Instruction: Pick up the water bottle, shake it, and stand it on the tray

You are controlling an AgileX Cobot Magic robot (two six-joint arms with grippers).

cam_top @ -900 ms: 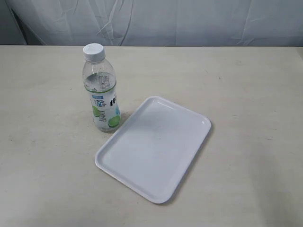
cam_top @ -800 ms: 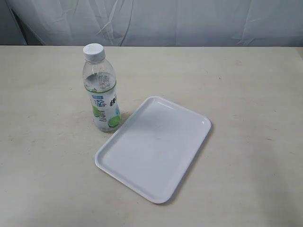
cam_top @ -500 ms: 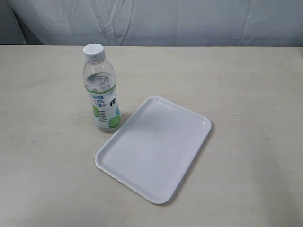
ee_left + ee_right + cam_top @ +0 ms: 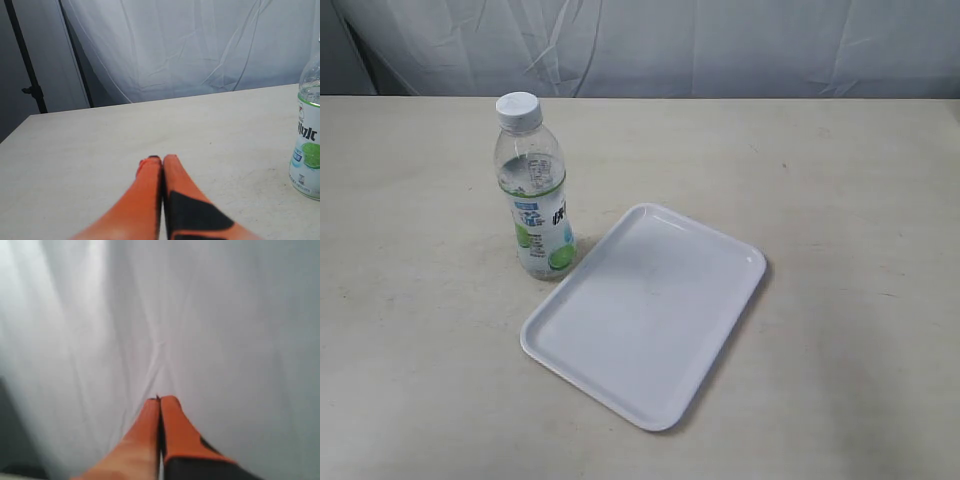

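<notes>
Well, bottle point(image 4: 538, 200) nr tray point(image 4: 650, 310), curtain point(image 4: 720, 45) behind

bottle point(image 4: 535, 190) upright on table point(image 4: 840, 200) | tray point(image 4: 645, 312) just right of it, nearer camera

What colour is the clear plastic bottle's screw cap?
White; the screw cap shows best in the exterior view.

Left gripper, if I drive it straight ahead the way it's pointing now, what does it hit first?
Nothing close, it seems. The shut left gripper aims across the table toward the white curtain; the water bottle stands off to one side of that line. Depth and tilt are unclear.
</notes>
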